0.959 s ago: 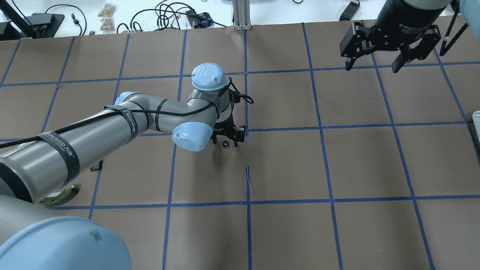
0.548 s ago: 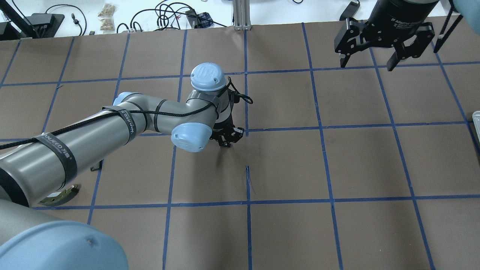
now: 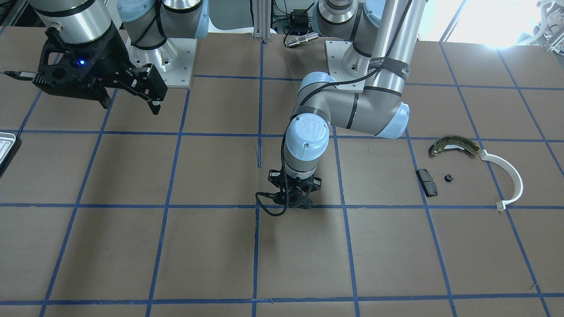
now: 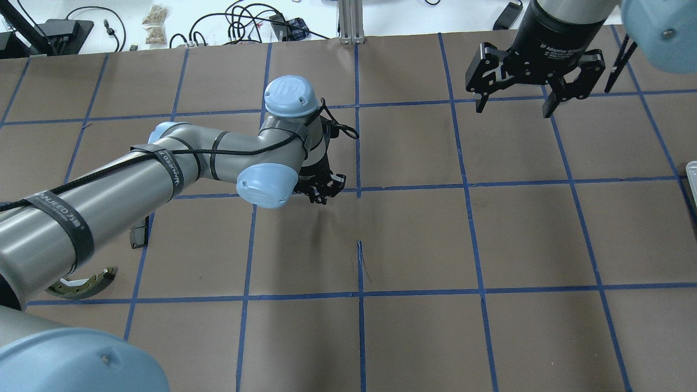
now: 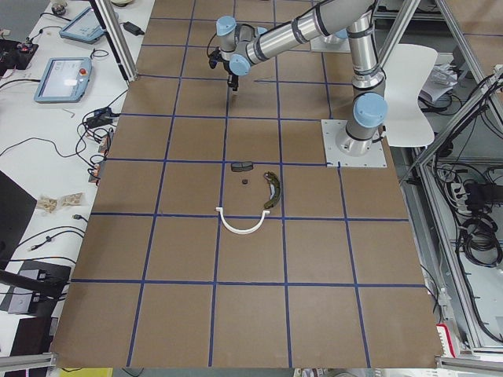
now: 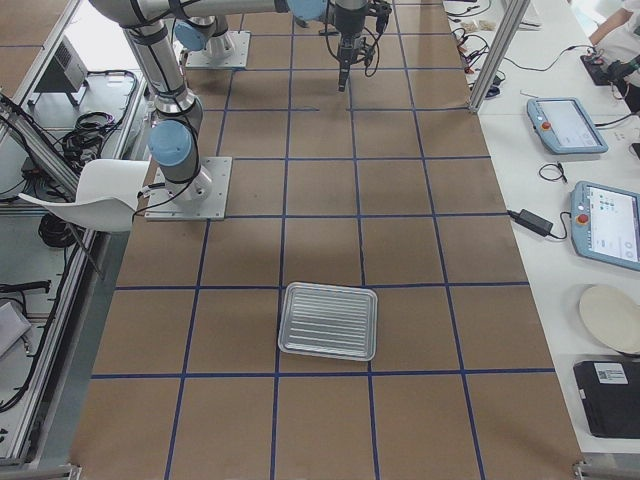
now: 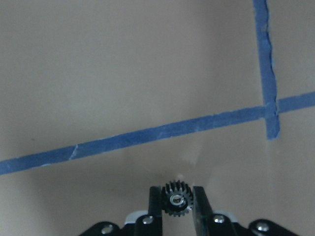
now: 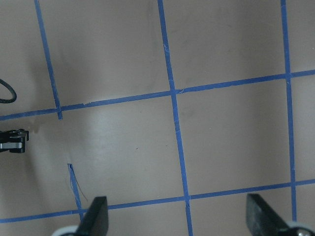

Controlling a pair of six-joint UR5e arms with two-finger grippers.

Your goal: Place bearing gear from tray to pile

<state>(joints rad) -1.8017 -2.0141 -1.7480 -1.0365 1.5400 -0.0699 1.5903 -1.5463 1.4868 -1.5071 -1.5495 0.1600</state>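
My left gripper point(image 4: 321, 196) is shut on a small black bearing gear point(image 7: 177, 199) and holds it a little above the brown table near its middle; it also shows in the front view point(image 3: 296, 203). My right gripper point(image 4: 512, 103) is open and empty, high over the far right of the table, and in the front view point(image 3: 131, 105). The silvery ridged tray point(image 6: 328, 320) lies at the table's right end and looks empty. The pile lies at the left end: a brake shoe point(image 3: 454, 145), a white half-ring point(image 3: 511, 176), a black pad point(image 3: 427, 182) and a small black part point(image 3: 448, 178).
The table is brown paper with a grid of blue tape. Cables, tablets and boxes lie on the white bench point(image 4: 163, 22) beyond the far edge. The left arm's elbow point(image 4: 267, 185) is high up, away from the gripper.
The left gripper shut on the gear that lay between its open fingers, rose and moved left. The right gripper, still open, drifted left over the table.
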